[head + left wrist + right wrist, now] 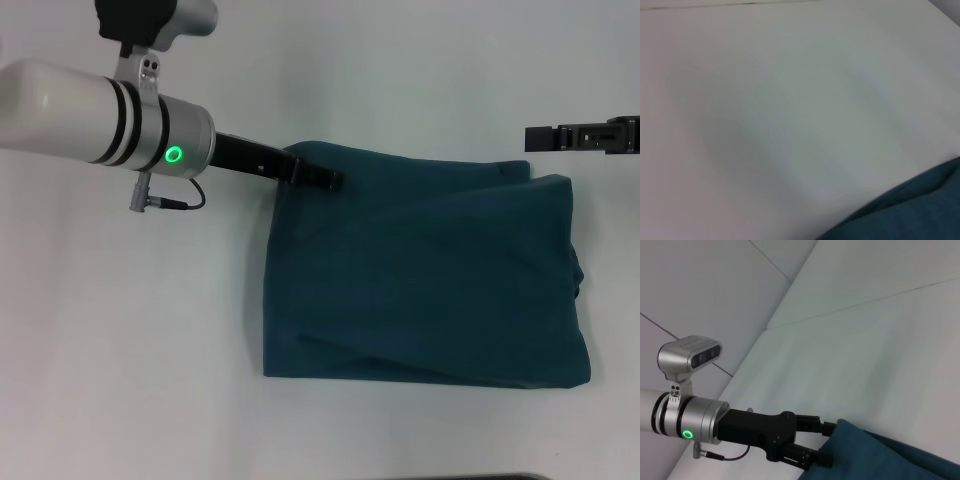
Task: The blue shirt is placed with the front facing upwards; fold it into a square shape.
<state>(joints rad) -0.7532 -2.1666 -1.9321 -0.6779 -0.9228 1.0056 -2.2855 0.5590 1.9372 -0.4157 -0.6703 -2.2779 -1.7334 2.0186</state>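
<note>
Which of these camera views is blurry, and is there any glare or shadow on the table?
Left wrist view: soft and out of focus, just pale table and a smeared corner of the blue shirt. Head view: evenly lit, no glare, only a faint shadow along the shirt's edges. Right wrist view: sharpest, showing the left gripper at the shirt's corner, its green ring light glowing.

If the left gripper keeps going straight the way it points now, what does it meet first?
The left gripper points along the far edge of the blue shirt and is already at its corner, so it would most likely plough into that cloth first. Height above the table is unclear.
</note>
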